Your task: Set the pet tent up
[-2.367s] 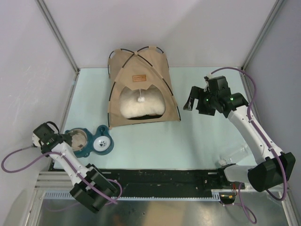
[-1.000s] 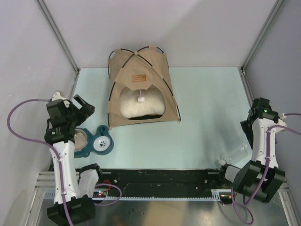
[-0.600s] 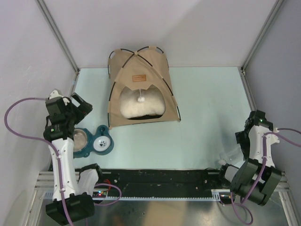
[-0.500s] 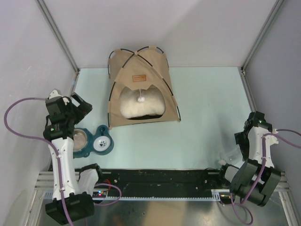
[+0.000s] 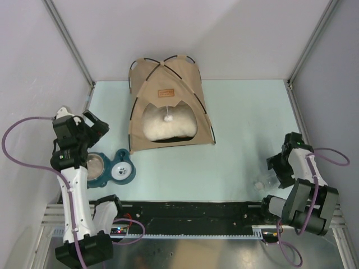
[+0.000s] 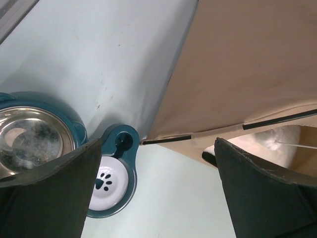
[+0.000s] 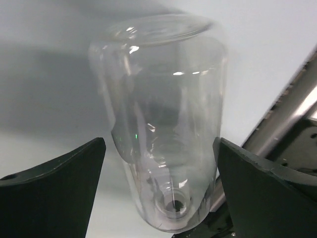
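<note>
Snagging threatens: the tan fabric pet tent (image 5: 168,106), far-centre on the worktop (image 5: 241,112), could be tipped by the wide-open left end effector (image 5: 94,124); the clear plastic bottle (image 7: 163,124) could be knocked by the equally wide right end effector (image 5: 279,167)

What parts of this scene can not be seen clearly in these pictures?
- Pet tent rear side: top view, hidden by its own roof.
- Pillow: top view, only the part in the doorway shows.
- Label patch writing: top view, too small.
- Clear bottle: top view, transparent, too faint to outline.
- Steel bowl: left wrist view, cut off by the left edge.
</note>
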Tool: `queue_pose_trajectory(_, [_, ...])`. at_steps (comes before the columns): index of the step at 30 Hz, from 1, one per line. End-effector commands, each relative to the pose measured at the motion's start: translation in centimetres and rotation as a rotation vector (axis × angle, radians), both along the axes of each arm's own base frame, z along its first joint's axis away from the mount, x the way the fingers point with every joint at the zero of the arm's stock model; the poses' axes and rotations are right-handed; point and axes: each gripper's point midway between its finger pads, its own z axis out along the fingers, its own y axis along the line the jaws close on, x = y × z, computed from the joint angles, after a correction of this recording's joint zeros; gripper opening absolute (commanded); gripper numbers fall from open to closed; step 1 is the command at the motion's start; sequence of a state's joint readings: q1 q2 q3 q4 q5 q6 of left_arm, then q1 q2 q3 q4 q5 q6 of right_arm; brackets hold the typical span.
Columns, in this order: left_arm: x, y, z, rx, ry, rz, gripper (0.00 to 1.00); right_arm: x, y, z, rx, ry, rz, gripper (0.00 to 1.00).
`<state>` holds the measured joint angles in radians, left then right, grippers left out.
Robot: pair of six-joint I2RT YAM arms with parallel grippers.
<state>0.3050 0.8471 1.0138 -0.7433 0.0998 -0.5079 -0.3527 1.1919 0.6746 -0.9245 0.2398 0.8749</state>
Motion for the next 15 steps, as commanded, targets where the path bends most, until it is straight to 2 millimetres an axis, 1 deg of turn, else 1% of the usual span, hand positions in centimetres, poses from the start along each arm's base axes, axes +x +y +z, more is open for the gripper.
queue_pose_trajectory(1, [-0.4, 0.1, 1.5, 0.027, -0.056, 0.012, 1.00, 3.1, 2.8, -0.3, 0.041, -0.070, 0.152, 0.96])
queue_pose_trajectory(4, [-0.6, -0.4, 1.3, 0.015, -0.057, -0.008, 1.00, 3.9, 4.8, -0.7, 0.042, -0.063, 0.239, 0.95])
queue_pose_trajectory(8, [-0.8, -1.0, 1.6, 0.009, -0.074, -0.038, 1.00, 4.5, 6.3, -1.3, 0.040, -0.049, 0.305, 0.92])
queue_pose_trajectory(10, [-0.8, -1.3, 1.8, 0.010, -0.084, -0.057, 1.00, 4.9, 6.9, -1.5, 0.042, -0.050, 0.338, 0.88])
queue_pose_trajectory(13, [-0.8, -1.6, 2.1, 0.008, -0.102, -0.069, 1.00, 5.4, 7.6, -1.4, 0.036, -0.052, 0.389, 0.74])
queue_pose_trajectory(15, [-1.0, -1.5, 2.0, 0.001, -0.107, -0.057, 1.00, 5.8, 7.9, -1.1, 0.028, -0.065, 0.423, 0.67])
